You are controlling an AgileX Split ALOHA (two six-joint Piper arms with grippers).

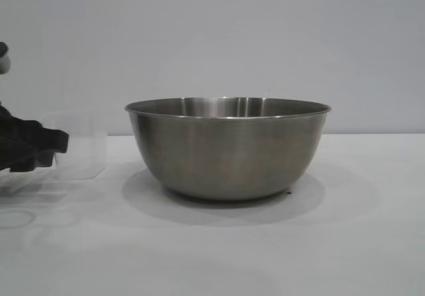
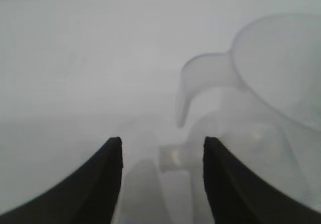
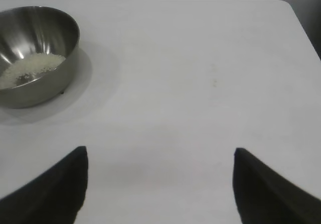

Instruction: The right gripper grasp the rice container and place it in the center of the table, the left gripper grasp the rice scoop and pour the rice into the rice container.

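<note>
The bowl [image 1: 228, 148] stood mid-table [image 1: 358, 243] with the rice [image 3: 30, 69] already inside, so both the placing and the pour looked done. The empty scoop [image 1: 80, 147] stood upright left of the bowl; the left gripper [image 2: 161, 144] was parted and empty just beside its handle. The right gripper [image 3: 160, 153] hung wide and empty, well clear of the bowl

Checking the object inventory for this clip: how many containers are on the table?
2. The rice container stands mid-table with rice inside. The rice scoop stands upright to its left in the exterior view, just ahead of the left gripper. Nothing suggests a hidden one.
</note>
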